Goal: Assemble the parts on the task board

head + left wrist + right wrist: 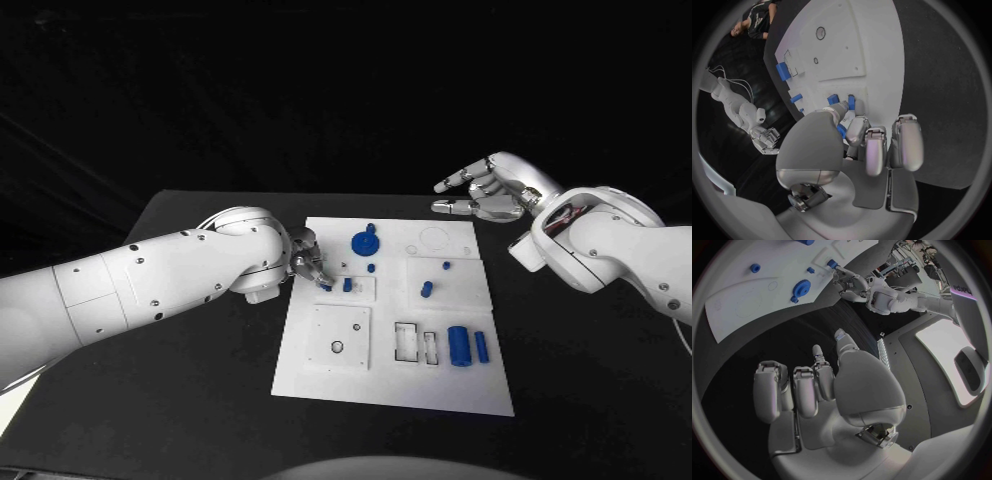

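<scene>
The white task board lies in the middle of the black table. My left hand reaches over the board's left edge, fingertips down at a small recess, and pinches a small blue part between thumb and finger. Two more small blue parts stand in the board just beyond the fingertips. My right hand hovers above the table past the board's far right corner, fingers spread and holding nothing. A blue gear-like part sits at the board's far middle, and a blue cylinder lies near its right side.
Small blue pegs stand on the board's right half, and a slim blue piece lies beside the cylinder. A square plate with a hole and two rectangular slots occupy the near half. Black table surrounds the board.
</scene>
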`<state>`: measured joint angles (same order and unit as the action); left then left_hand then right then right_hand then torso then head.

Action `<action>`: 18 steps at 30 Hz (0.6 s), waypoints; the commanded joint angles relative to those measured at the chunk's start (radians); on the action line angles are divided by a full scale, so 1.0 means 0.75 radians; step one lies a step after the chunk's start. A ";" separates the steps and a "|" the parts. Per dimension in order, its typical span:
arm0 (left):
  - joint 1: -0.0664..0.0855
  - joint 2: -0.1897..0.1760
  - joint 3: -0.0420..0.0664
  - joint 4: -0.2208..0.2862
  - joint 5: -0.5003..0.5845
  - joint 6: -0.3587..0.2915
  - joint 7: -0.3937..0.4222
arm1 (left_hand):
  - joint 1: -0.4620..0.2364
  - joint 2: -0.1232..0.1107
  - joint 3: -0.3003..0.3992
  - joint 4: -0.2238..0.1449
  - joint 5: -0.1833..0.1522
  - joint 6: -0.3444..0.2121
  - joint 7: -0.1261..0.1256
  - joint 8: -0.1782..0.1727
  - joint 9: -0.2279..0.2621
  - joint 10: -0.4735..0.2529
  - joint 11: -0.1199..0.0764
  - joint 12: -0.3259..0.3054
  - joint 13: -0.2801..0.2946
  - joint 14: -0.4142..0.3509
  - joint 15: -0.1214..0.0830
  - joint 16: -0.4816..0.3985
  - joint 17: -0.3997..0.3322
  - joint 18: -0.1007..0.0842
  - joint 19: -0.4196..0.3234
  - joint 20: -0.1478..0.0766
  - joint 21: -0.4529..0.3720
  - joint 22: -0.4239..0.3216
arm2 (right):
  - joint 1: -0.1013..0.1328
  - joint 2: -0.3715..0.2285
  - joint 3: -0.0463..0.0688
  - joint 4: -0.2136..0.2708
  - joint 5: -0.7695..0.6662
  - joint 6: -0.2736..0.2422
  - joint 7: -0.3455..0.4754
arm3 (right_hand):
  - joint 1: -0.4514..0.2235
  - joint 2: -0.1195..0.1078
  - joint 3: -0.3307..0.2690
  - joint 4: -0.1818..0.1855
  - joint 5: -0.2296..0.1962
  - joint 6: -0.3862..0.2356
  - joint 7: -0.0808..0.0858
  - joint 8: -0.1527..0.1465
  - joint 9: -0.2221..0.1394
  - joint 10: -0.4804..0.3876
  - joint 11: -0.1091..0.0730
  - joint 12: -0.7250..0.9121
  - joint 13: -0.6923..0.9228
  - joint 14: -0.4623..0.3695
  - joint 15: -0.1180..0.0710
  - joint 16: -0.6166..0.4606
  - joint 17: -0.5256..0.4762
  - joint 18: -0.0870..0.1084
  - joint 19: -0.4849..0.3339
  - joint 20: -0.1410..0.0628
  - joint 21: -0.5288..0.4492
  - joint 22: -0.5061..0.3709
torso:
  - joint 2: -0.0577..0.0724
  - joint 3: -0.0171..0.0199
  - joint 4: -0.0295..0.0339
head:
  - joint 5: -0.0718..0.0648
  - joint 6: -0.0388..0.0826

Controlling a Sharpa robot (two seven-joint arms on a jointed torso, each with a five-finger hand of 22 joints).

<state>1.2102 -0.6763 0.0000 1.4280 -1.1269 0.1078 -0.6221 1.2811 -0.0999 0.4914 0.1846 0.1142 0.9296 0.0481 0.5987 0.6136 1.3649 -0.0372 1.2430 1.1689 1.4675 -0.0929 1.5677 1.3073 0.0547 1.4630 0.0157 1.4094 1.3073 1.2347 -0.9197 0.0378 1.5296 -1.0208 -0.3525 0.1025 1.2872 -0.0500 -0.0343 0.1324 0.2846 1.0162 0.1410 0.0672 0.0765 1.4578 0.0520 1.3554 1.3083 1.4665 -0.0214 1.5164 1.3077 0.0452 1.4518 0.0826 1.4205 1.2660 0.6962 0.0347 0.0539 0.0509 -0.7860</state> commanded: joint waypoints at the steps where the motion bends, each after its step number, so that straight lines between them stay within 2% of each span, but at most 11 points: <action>1: -0.001 0.001 -0.001 0.002 -0.014 0.056 -0.007 | -0.003 0.003 0.115 -0.106 -0.002 0.002 -0.017 0.009 0.005 0.011 0.002 0.005 0.001 0.138 0.001 0.004 0.351 -0.009 0.057 -0.001 0.007 0.079 | -0.001 0.000 0.000 0.001 0.006 0.022 0.009 | 0.006 0.001 -0.007 -0.001 -0.005 -0.001 -0.003 0.008 0.002 -0.010 0.001 -0.002 0.158 0.109 -0.001 -0.008 0.230 0.025 -0.011 -0.003 -0.008 -0.002 | 0.000 0.0000 0.0007 | -0.001 -0.001; 18: -0.001 0.009 -0.002 -0.004 -0.022 0.080 -0.013 | -0.007 0.000 0.123 -0.108 -0.006 0.003 -0.017 0.012 0.006 0.013 0.001 0.008 0.004 0.138 0.000 0.004 0.351 -0.009 0.057 -0.001 0.007 0.079 | -0.001 -0.001 0.000 -0.002 0.042 0.027 0.009 | 0.006 0.003 -0.009 0.000 -0.007 -0.001 -0.004 0.008 0.002 -0.009 0.001 0.000 0.159 0.109 -0.001 -0.008 0.230 0.025 -0.010 -0.003 -0.007 -0.001 | 0.000 0.0007 -0.0001 | 0.000 -0.003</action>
<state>1.2114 -0.6718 0.0009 1.4252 -1.1372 0.1376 -0.6228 1.2808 -0.1003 0.4942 0.1874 0.1139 0.9257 0.0443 0.6027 0.6141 1.3705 -0.0358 1.2430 1.1713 1.4675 -0.0929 1.5678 1.3073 0.0547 1.4630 0.0157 1.4094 1.3073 1.2345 -0.9211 0.0378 1.5274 -0.9941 -0.3464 0.1025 1.2871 -0.0500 -0.0342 0.1323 0.2846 1.0162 0.1410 0.0672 0.0764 1.4578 0.0520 1.3554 1.3083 1.4665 -0.0214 1.5164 1.3075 0.0453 1.4518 0.0826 1.4205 1.2660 0.6959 0.0348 0.0539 0.0510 -0.7875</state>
